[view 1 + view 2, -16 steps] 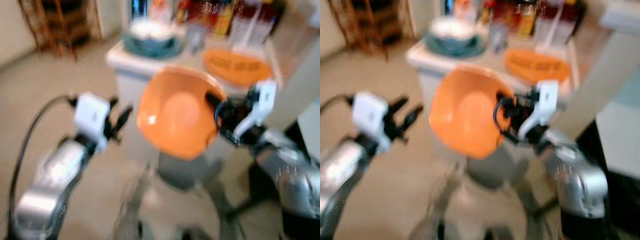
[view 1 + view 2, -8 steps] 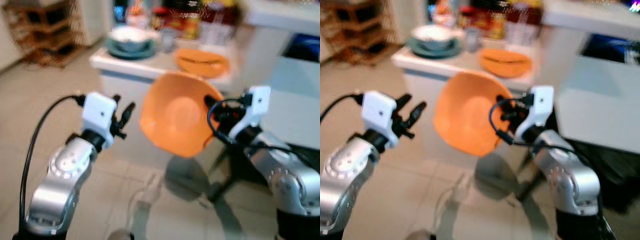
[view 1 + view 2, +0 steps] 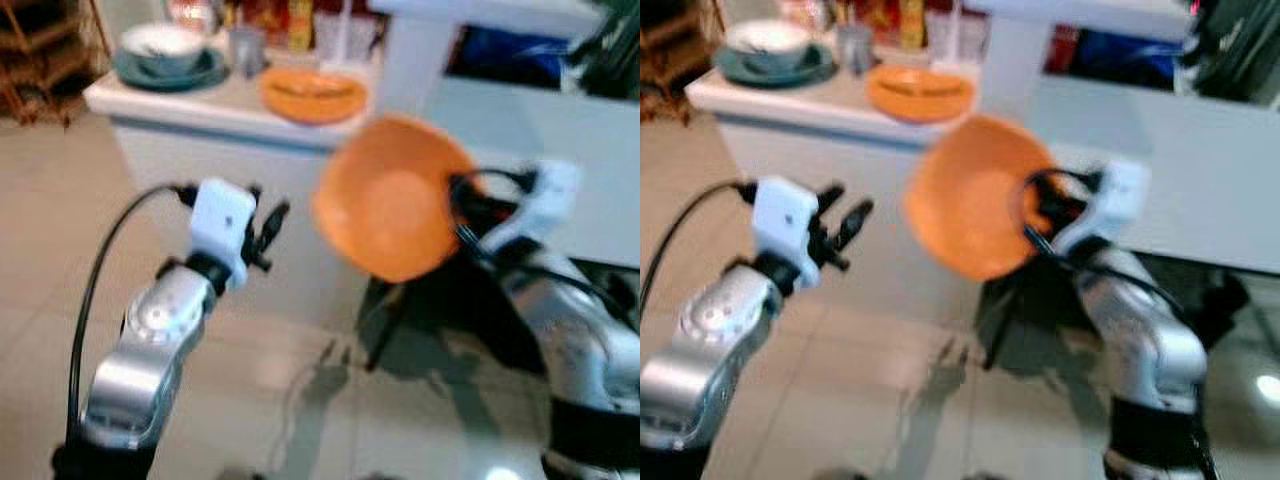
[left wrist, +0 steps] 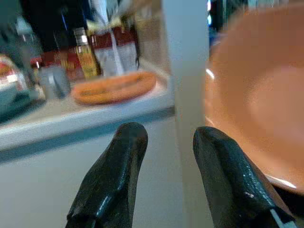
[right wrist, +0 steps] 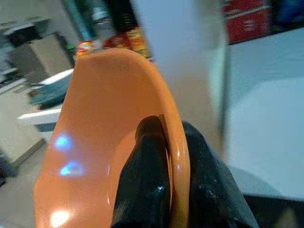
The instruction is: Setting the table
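Mid-air: right gripper (image 5: 168,142) pinches orange bowl (image 3: 392,197) rim.

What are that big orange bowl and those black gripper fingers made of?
The big orange bowl looks like glossy plastic: uniform colour, bright highlights, thin rim. The right gripper pinches that rim; its black fingers have a dull sheen, probably rubber or moulded plastic.

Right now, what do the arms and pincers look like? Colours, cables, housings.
Both arms are rounded silver metal with a glossy finish. Each wrist carries a boxy white housing. The left pincer has two long black fingers with smooth, rounded tips; a black cable loops from its housing back down the arm. The right pincer has the same black fingers, with black cables looped beside its housing.
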You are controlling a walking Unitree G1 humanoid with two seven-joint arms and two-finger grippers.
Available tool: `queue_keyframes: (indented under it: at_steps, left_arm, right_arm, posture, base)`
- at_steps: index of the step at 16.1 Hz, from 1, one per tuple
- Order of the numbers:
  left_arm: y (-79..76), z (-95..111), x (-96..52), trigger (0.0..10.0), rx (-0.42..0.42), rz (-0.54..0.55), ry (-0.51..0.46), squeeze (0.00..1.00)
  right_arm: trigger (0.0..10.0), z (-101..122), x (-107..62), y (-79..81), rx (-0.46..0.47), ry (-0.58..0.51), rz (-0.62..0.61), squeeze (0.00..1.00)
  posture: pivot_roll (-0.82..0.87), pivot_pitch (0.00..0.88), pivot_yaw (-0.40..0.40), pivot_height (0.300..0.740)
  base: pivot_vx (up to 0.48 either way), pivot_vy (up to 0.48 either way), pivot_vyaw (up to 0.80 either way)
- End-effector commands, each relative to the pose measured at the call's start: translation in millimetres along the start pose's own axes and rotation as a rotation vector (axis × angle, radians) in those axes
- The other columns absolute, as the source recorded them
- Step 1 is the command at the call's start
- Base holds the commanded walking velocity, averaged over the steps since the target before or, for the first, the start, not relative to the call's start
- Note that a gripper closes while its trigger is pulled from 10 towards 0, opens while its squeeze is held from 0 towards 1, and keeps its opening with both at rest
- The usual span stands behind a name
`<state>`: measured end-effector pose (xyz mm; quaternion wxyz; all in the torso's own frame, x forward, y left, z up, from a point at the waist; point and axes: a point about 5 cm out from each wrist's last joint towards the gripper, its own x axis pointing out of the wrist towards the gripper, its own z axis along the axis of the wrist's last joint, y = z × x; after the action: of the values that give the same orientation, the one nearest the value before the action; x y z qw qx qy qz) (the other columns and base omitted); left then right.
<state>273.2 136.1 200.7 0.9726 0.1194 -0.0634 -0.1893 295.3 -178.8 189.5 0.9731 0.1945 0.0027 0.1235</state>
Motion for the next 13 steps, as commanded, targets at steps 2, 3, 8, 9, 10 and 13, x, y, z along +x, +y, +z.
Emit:
queue_keyframes:
  at_steps: [2, 3, 8, 9, 10, 13]
  left_arm:
    - [1.6, -5, -0.9, 10.0, -0.002, 0.024, 0.02, 0.0]
    - [3.1, -8, -1.9, 10.0, -0.015, 0.045, 0.031, 0.0]
    - [3.2, -8, 1.5, 10.0, -0.021, 0.113, 0.029, 0.0]
    - [4.8, -10, 0.2, 10.0, -0.02, 0.121, 0.035, 0.0]
    - [8.1, -12, 0.1, 10.0, -0.025, 0.146, 0.043, 0.0]
    - [2.1, -9, 7.3, 10.0, -0.034, 0.162, 0.026, 0.0]
  right_arm:
    - [10.0, -3, -4.8, 7.1, 0.011, 0.011, 0.038, 0.0]
    - [10.0, 0, -7.8, 4.8, 0.014, -0.017, -0.004, 0.0]
    - [10.0, 1, -18.8, -11.7, 0.039, -0.108, -0.199, 0.0]
    - [10.0, -1, -17.0, -12.6, 0.026, -0.104, -0.216, 0.0]
    - [10.0, 2, -13.2, -11.1, -0.004, -0.102, -0.218, 0.0]
    - [10.0, 2, -2.2, -1.8, 0.024, -0.104, -0.156, 0.0]
  posture:
    - [-0.03, 0.065, -0.017, 0.74]
    - [-0.05, 0.067, -0.01, 0.74]
    - [-0.02, 0.079, -0.022, 0.74]
    - [-0.04, 0.08, -0.019, 0.74]
    - [-0.05, 0.081, -0.021, 0.74]
    - [-0.02, 0.077, -0.036, 0.74]
  base:
    - [0.0, -0.48, 0.0]
    - [0.0, -0.48, 0.0]
    - [0.0, -0.48, 0.0]
    - [0.0, -0.48, 0.0]
    - [0.0, -0.48, 0.0]
    - [0.0, -0.48, 0.0]
